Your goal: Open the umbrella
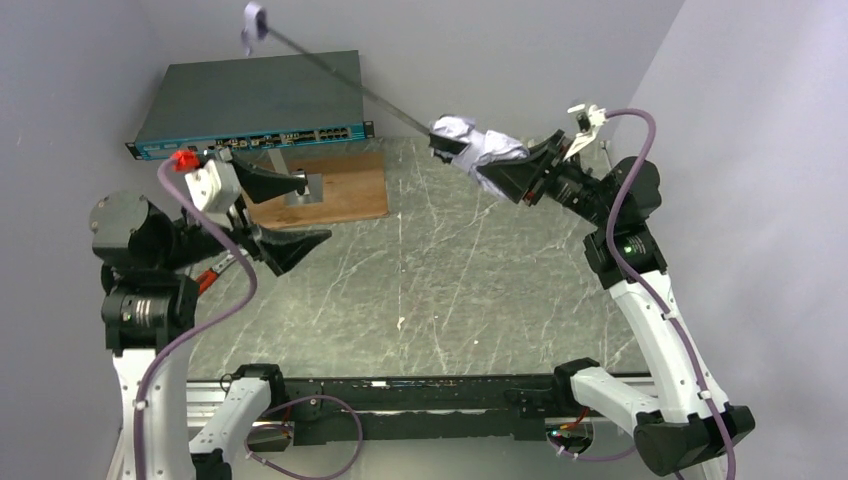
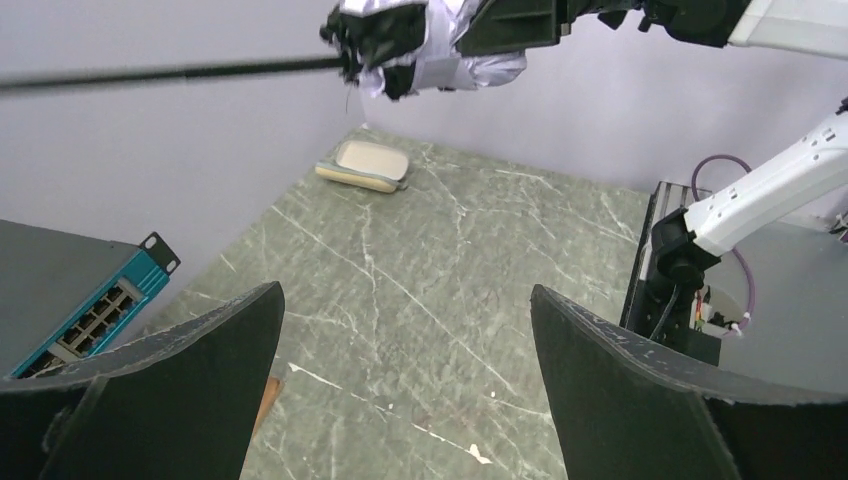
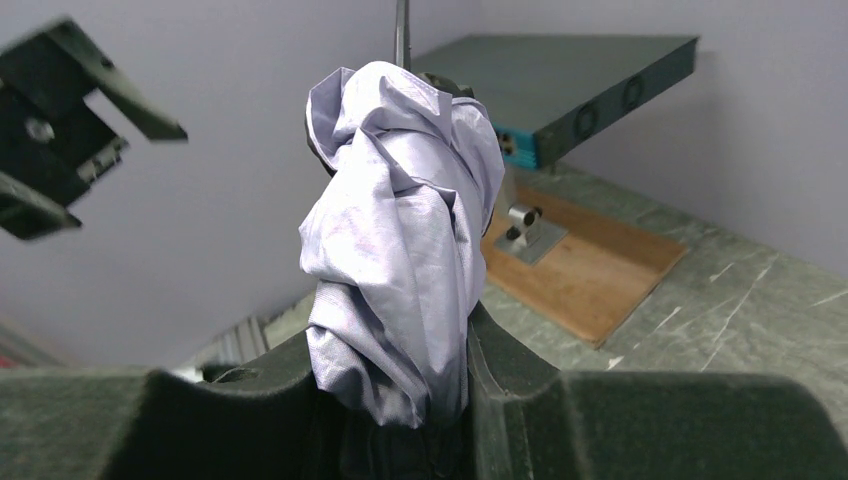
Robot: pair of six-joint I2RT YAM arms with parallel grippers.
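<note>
Top view, umbrella [image 1: 480, 148]: raised above the far right of the desk [image 1: 450, 290]. The canopy is furled into a crumpled silvery bundle. The thin shaft [image 1: 340, 78] runs up-left to the small handle [image 1: 253, 22], above the network switch [image 1: 250, 100].
Top view, right claw [image 1: 510, 168]: clamped on the canopy bundle.
Top view, left claw [image 1: 312, 212]: spread wide, holding nothing, near the wooden board [image 1: 345, 195] and well apart from the umbrella.
Left wrist view: nothing lies between the fingers [image 2: 200, 380]. The shaft crosses overhead.
Right wrist view: cloth bulges out from between the fingers [image 3: 560, 410].
Handling: probably light. The cloth is soft and slippery, and may creep in the grip. The shaft is stiff but slender, and the ribs are likely fragile.
Hold point: the handle or bare shaft suits the free claw, not loose cloth.
</note>
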